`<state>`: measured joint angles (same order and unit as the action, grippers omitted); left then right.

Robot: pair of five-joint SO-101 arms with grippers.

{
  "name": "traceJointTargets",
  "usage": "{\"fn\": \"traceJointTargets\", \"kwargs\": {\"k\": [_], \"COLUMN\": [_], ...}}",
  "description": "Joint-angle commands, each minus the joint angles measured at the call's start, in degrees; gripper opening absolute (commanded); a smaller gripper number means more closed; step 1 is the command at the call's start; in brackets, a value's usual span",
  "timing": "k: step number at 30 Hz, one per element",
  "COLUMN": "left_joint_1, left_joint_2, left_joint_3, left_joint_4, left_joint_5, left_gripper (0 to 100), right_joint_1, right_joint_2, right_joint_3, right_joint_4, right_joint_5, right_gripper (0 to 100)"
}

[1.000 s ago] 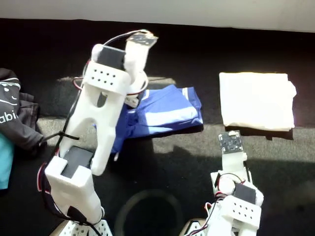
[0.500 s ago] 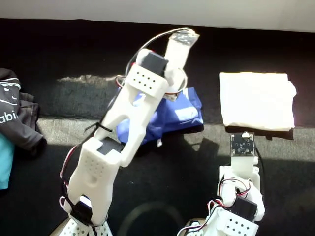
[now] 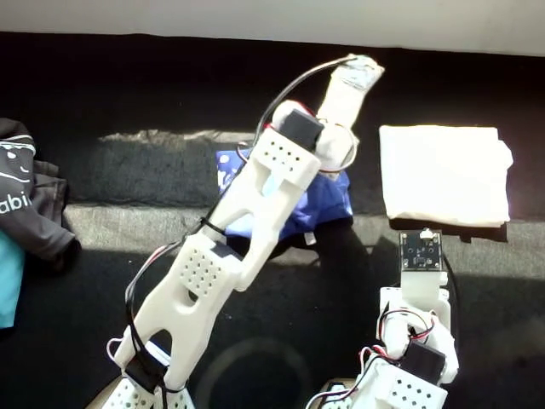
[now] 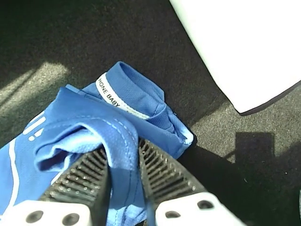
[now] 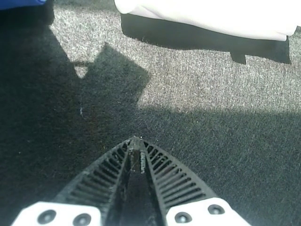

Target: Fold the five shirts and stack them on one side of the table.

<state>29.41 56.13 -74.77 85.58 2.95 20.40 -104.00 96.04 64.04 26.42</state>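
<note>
A blue shirt (image 3: 328, 203) lies bunched at the table's middle, just left of a folded white shirt (image 3: 443, 175). My left gripper (image 4: 123, 143) is shut on a fold of the blue shirt (image 4: 89, 122), with fabric pinched between its ribbed fingers. The white shirt's corner (image 4: 244, 42) lies close beyond it. The left arm (image 3: 255, 221) stretches diagonally across the table and covers part of the blue shirt. My right gripper (image 5: 136, 141) is shut on nothing, low over bare mat in front of the white shirt (image 5: 207, 12).
A black shirt (image 3: 25, 200) with white print and a teal shirt (image 3: 7, 281) lie heaped at the left edge. The right arm (image 3: 417, 298) stands at the front right. Dark mat (image 3: 102, 102) runs along the back.
The left arm has swung to the right, dragging the blue shirt with it and bunching it closer to the white shirt. The right arm shifted slightly right early on, then kept still.
</note>
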Motion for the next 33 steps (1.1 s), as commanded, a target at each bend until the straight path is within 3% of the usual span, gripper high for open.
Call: {"fn": "traceJointTargets", "kwargs": {"k": [1, 10, 17, 21, 33], "left_joint_1": [0.4, 0.0, -3.4, -6.9, -14.5], "left_joint_2": [1.8, 4.6, 1.9, 1.8, -1.5], "left_joint_3": [-4.3, -10.8, -16.1, -13.6, 4.7], "left_joint_4": [-1.9, -1.1, 15.9, 16.1, 16.5], "left_joint_5": [0.3, 0.4, 0.0, 0.0, 0.0], "left_gripper": [1, 20, 16, 0, 1], "right_joint_1": [0.3, 0.3, 0.3, 0.3, 0.3], "right_joint_2": [-0.7, -0.7, -0.7, -0.7, -0.7], "right_joint_3": [7.3, 7.3, 7.3, 7.3, 7.3], "right_joint_4": [0.2, 0.2, 0.2, 0.2, 0.2], "right_joint_5": [-0.5, -0.5, -0.5, -0.5, -0.5], "right_gripper": [0.6, 0.6, 0.6, 0.6, 0.6]}}
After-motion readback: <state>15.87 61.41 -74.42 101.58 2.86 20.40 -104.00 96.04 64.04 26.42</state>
